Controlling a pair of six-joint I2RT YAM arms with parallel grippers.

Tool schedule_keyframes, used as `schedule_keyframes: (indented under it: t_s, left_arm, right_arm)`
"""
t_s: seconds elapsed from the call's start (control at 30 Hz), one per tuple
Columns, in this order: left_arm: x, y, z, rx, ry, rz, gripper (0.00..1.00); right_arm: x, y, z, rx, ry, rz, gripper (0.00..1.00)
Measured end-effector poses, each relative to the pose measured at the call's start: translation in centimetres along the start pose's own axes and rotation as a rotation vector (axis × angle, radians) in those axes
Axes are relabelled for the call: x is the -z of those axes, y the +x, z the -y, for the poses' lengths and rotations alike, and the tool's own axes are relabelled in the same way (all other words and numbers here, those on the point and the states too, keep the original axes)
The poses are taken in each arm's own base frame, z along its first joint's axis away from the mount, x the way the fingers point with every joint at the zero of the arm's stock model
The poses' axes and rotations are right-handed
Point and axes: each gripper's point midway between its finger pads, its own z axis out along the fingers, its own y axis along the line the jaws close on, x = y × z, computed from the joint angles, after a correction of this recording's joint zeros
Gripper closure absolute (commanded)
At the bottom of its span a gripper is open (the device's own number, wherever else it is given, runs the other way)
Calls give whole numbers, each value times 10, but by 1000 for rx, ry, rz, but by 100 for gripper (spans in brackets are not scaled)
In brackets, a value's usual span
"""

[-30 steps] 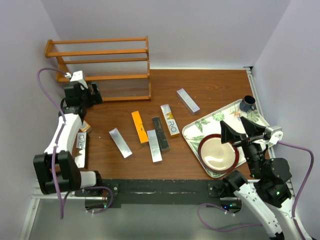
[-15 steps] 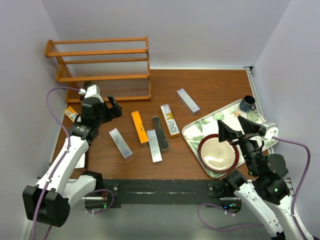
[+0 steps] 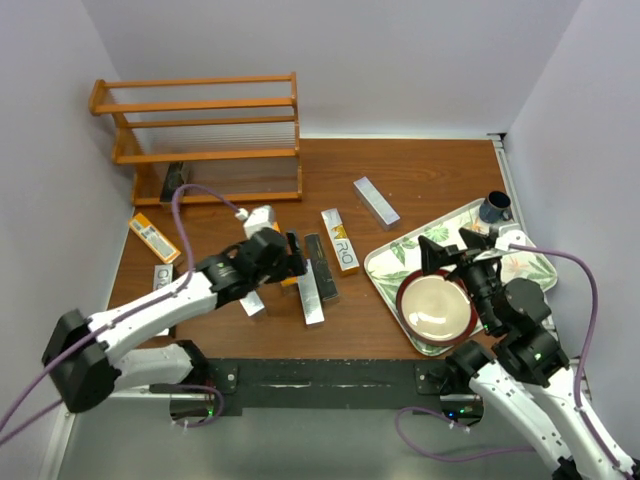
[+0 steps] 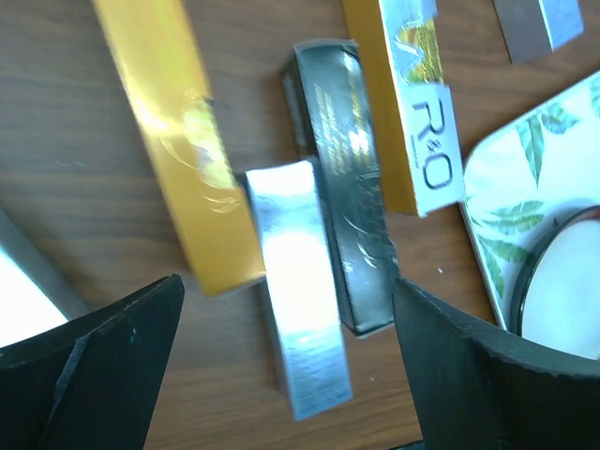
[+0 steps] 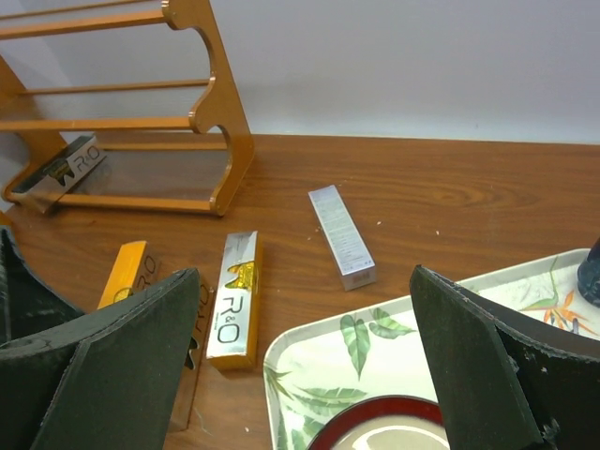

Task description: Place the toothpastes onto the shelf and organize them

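Here, shelf [image 3: 200, 155] holding one toothpaste [image 5: 62, 168], tray [image 3: 398, 256] holding bowl [image 3: 437, 307]

Left arm [image 3: 150, 312] swung from shelf [image 3: 200, 102] corner to desk [image 3: 430, 170] centre, left jaws wide over orange carton [image 4: 178, 150] and silver carton [image 4: 295, 281]. Black carton [image 5: 66, 169] now showing on bottom tier. Right arm [image 3: 520, 320] shifted left.

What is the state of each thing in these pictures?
Left end effector: open, empty, over loose cartons.
Right end effector: open, empty, over the tray.
Shelf: upright, one carton on its lowest tier.
Loose cartons: flat on the table.
Bowl: upright, empty, on the tray.
Mug: upright.
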Motion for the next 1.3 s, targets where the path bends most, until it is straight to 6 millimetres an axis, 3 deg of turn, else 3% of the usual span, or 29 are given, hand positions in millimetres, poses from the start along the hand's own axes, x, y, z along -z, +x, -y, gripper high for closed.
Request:
schedule_keyframes:
  t_s: [0.2,0.33,0.43,0.63,1.3]
  left_arm:
    - [-20,36,46,-56,-85,-61,4]
    - [-32,55,78,-77,-109,-71,11]
    - [-38,68,90,-87,-120,-81,16]
    - [-51,93,85,-86,-181,-107,27]
    - [-32,97,79,-60,-282,-52,27]
  right_arm:
    - [-2,4,0,6,3,-19,1]
    - [-2,4,0,7,3,-19,1]
    - [-2,3,0,7,3,-18,1]
    - [-2,3,0,7,3,-18,1]
    - [-1,3,0,6,1,-17,1]
